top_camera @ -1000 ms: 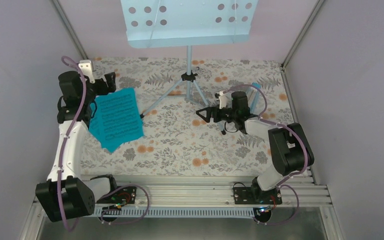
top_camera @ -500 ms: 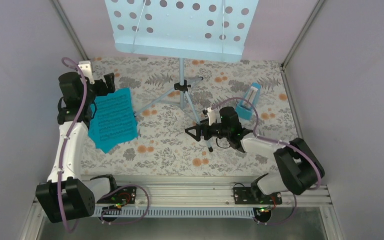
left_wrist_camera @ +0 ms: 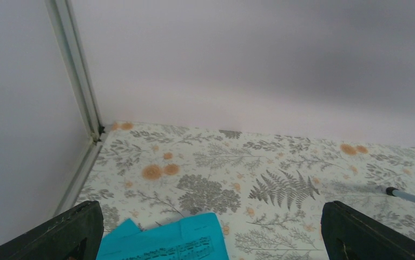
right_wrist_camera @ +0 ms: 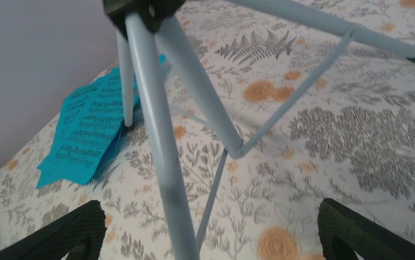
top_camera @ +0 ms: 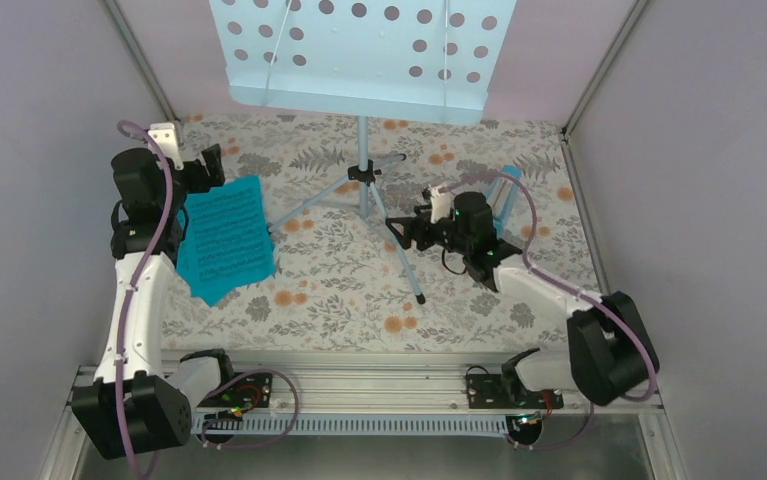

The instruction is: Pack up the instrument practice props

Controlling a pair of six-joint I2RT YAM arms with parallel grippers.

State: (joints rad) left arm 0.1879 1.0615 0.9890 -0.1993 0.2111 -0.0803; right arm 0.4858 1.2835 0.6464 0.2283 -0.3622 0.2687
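- Enclosure: pale walls [top_camera: 719, 150] on three sides, and a table [top_camera: 339, 310] covered by a floral cloth.
- Stand [top_camera: 359, 50]: upright near the middle of the far edge. The tripod is spread and the desk is raised and open. It is not yet folded or laid down.
- Sheets [top_camera: 224, 240]: flat on the table near the left edge, toward the far-left corner, in a loose, slightly fanned stack. They are not yet gathered.
- Metronome [top_camera: 506, 190]: on the table toward the far-right corner, partly hidden behind the right arm. It stands upright.
- Left gripper [top_camera: 207, 168]: over the far end of the sheets, fingers [left_wrist_camera: 59, 233] spread wide with nothing between them. Its wrist view shows only a corner of the sheets, bare cloth and the tip of a tripod leg below.
- Right gripper [top_camera: 402, 230]: at the tripod, jaws wide apart. One leg [right_wrist_camera: 162, 151] runs between the fingers, and the wrist view shows no contact with it.
- Container: no case, bag or box appears in any view, so where the props go cannot be told.
- Progress, as a judgement: early stage. None of the three props is packed, and neither gripper holds anything.
- Step in hand, as a judgement: the right gripper is lined up to close on the leg, probably to fold or shift the stand.
- Left to do: collapse the stand, gather the sheets, pick up the metronome and stow all three.
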